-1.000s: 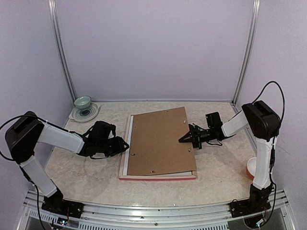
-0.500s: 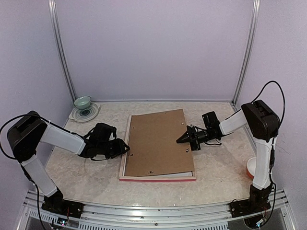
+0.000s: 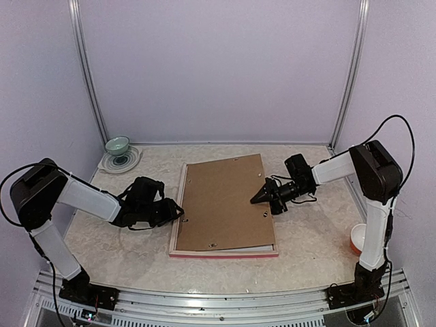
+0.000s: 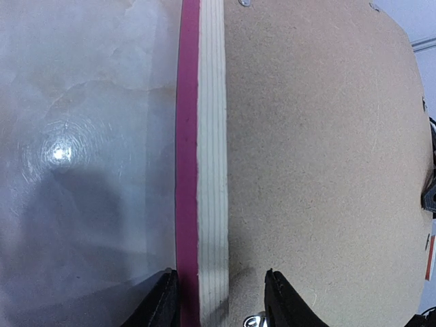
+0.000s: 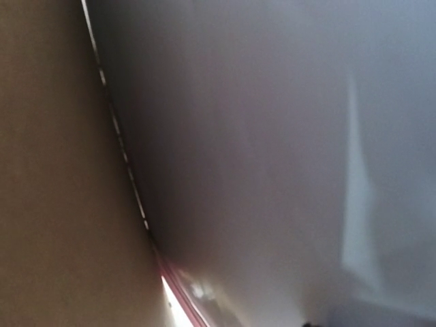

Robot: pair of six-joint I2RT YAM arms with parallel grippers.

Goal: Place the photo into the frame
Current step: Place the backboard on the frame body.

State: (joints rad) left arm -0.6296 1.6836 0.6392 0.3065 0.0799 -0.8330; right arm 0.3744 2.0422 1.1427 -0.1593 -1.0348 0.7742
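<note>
Frame: the large rectangular picture frame has narrow rails, pale wood on the back and bright pink along the outer edge. It lies flat, back upward, in the middle of the marbled beige table.
Backing board: a plain brown fibreboard backing board lies askew, its back and right edges up over the rails, and covers nearly the whole opening. A pale strip of rail shows along its left and near sides.
Left gripper: my left gripper lies low at the frame's left rail, a little nearer to me than the rail's middle, pointing right across it.
Left fingers: in my left wrist view the two black fingertips stand partly apart and straddle the frame. One is just beside the pink outer edge, over the table. The other is over the backing board, with a gap between it and the rail's inner edge. They have hold of nothing.
Right gripper: my right gripper points left, its tips over the right part of the backing board, just inside the right rail.
Right fingers: they stand partly apart, but I cannot tell whether they touch the board. The top view gives only a dark wedge. My right wrist view is a blur of brown backing board, a pink sliver of frame and grey.
Back left corner: a pale green bowl sits on a round white plate with dark rings, well apart from the frame.
Right edge: a red-and-white round dish sits beside my right arm.
</note>
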